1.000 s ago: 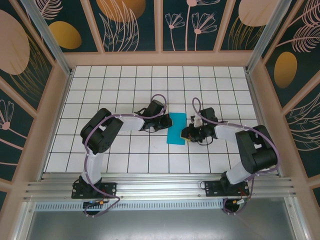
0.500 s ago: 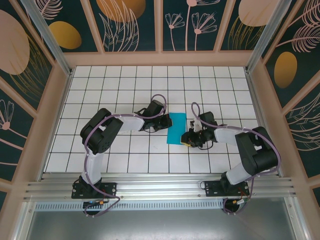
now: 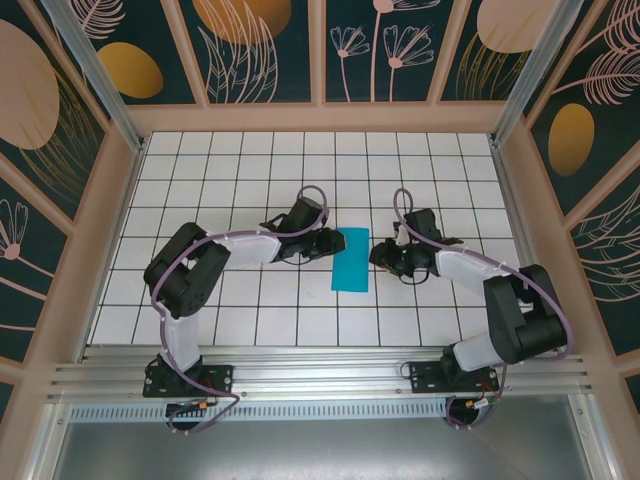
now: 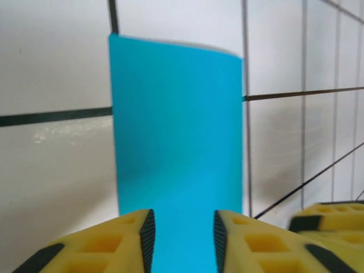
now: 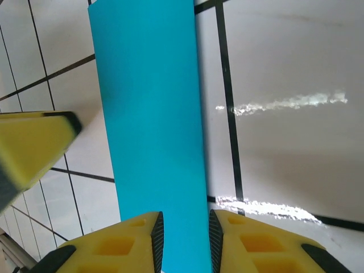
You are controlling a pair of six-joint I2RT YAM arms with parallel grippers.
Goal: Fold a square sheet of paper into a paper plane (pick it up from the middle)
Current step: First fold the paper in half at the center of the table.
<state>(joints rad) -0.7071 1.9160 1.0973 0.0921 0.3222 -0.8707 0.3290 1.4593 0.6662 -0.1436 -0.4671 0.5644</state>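
Note:
The square sheet of paper (image 3: pixel 352 260) lies flat on the tiled table, folded in half into a narrow teal rectangle. My left gripper (image 3: pixel 335 243) sits low at its upper left edge, open, with the teal paper (image 4: pixel 176 131) showing through the gap between its fingers (image 4: pixel 133 236). My right gripper (image 3: pixel 378 257) is at the paper's right edge, also open, and the paper (image 5: pixel 151 114) runs away from between its fingers (image 5: pixel 250 239). Each wrist view catches the other gripper's yellow finger at its edge.
The white grid table (image 3: pixel 250 170) stretches out on all sides of the paper. Wooden frame walls (image 3: pixel 320 118) close it in at the back and sides. An aluminium rail (image 3: pixel 320 375) runs along the near edge.
My right gripper has moved from the paper's lower right corner up to the middle of its right edge. The left arm has lifted a little at the paper's upper left edge.

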